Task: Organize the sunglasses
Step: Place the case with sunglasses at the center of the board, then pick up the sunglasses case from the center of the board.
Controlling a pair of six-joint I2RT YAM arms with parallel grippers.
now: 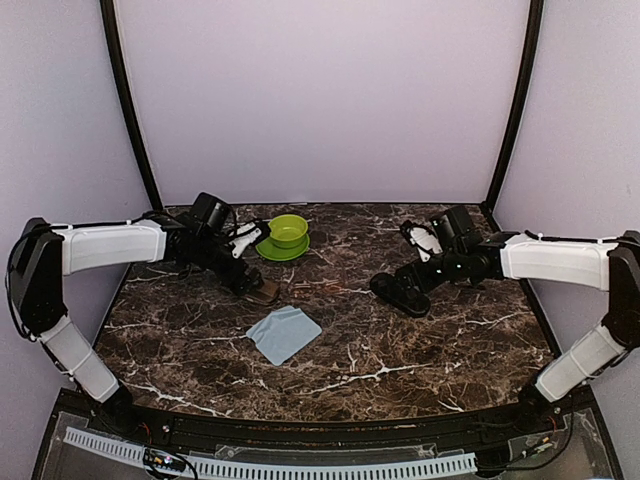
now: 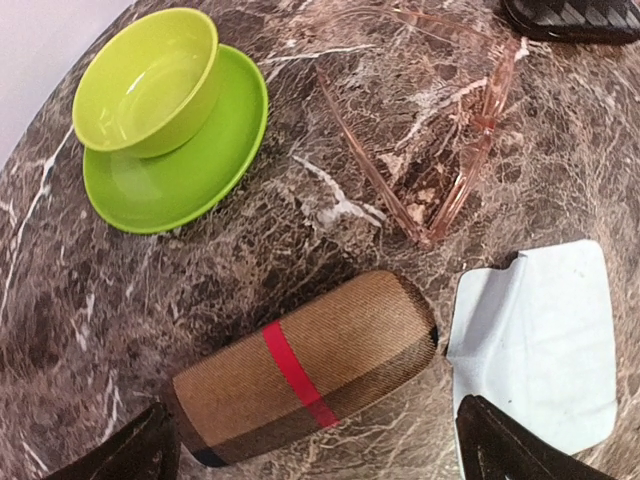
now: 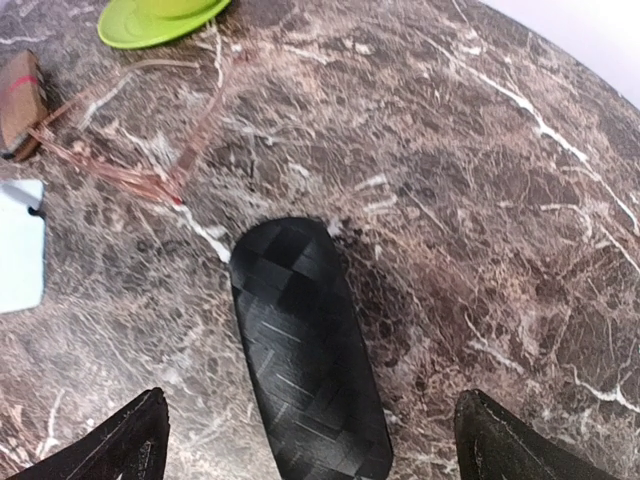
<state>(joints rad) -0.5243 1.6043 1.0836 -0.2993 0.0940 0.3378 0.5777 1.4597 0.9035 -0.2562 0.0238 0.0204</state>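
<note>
Here | left gripper (image 2: 315, 450) spread wide above striped case (image 2: 300, 365); right gripper (image 3: 315, 440) likewise above black case (image 3: 305, 340); neither grasping, probably readying cases | sunglasses (image 2: 475, 160) lie on table (image 1: 450, 340) between cases

- Brown veined marble-look tabletop (image 3: 480, 200): smooth, faint sheen.
- Brown striped oblong case (image 2: 300, 365) — ribbed woven cloth, matt.
- Black oblong case (image 3: 305, 350): chequered weave texture, semi-gloss.
- Pink translucent sunglasses (image 2: 462, 175): glossy plastic.
- Lime-green bowl (image 2: 150, 85): smooth, glossy.
</note>
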